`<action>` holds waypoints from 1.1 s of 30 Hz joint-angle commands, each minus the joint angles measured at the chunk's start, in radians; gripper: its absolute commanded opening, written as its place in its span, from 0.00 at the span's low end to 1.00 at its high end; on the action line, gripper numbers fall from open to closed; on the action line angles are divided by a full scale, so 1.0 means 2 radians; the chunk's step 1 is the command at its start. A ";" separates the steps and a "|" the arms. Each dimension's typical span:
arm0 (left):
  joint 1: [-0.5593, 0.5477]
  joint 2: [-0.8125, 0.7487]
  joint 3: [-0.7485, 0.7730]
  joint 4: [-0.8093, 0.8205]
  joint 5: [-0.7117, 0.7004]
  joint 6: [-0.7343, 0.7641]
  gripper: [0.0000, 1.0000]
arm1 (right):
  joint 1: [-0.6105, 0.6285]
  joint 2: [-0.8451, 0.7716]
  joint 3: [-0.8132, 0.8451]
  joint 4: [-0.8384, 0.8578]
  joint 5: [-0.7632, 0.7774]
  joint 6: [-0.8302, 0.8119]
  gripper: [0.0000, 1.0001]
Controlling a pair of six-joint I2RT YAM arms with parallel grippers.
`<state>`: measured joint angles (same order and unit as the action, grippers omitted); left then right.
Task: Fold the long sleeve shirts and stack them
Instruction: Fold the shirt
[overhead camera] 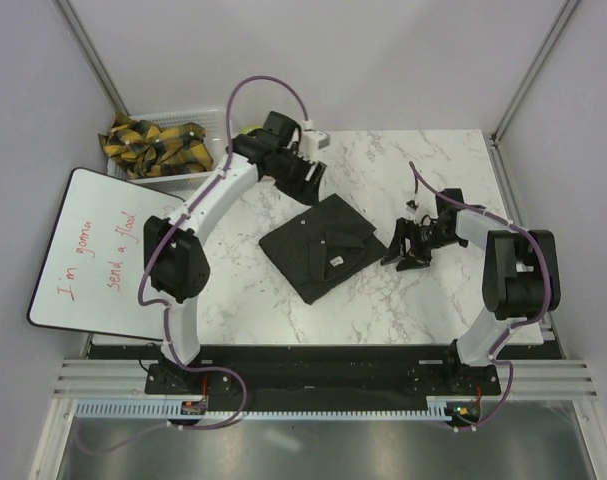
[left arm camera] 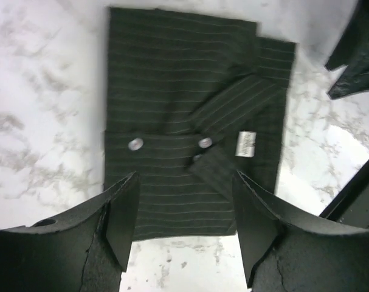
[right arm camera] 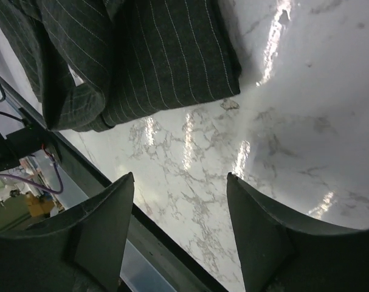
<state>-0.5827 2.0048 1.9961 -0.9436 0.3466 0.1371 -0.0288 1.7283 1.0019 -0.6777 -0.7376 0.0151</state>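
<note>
Whiteboard (overhead camera: 83, 250): left of the top view, red handwriting on it, over the table's left edge.
Basket (overhead camera: 208, 118): upper left, holding yellow-and-black cloth.
Left gripper (overhead camera: 308, 185): above the centre of the top view, fingers spread with nothing between them. It sits just off the shirt's upper-left edge.
Long sleeve shirt (overhead camera: 318, 245): centre of the marble table (overhead camera: 433, 170), folded into a flat dark rectangle and turned cornerwise like a diamond.
Long axis: slightly longer from lower left to upper right in the top view.
Shirt's look: charcoal with fine pale stripes. In the left wrist view a folded cuff or collar lies right of the middle, with two buttons (left arm camera: 135, 143) and a small white label (left arm camera: 246, 144).
Right gripper (overhead camera: 401, 255): right of centre, fingers apart and holding nothing. It is low over bare marble, just beside the shirt's right corner.
Key relation: the shirt lies between the two grippers. In its wrist view the left gripper faces the shirt's short end squarely, while the right sees only an edge at upper left.
Nearer arm: probably the right, though both are close.
Judgement: the fold looks finished, and only this one shirt is on the table.
</note>
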 commanded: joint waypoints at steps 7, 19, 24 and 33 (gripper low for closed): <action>0.102 -0.136 -0.199 0.098 0.120 -0.008 0.79 | 0.040 0.074 0.027 0.189 0.035 0.165 0.54; 0.017 -0.233 -0.425 0.188 0.090 0.157 0.62 | 0.044 0.174 0.225 0.134 0.094 0.036 0.02; 0.004 -0.177 -0.398 0.230 0.039 0.138 0.61 | 0.043 0.195 0.310 0.097 0.133 0.005 0.09; 0.005 -0.030 -0.257 0.207 0.019 0.208 0.50 | 0.032 0.110 0.244 0.054 0.131 -0.004 0.47</action>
<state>-0.5510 1.8530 1.3861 -0.5480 0.4290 0.4534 0.0456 2.0426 1.5471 -0.5018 -0.4862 0.0288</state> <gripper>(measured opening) 0.519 0.468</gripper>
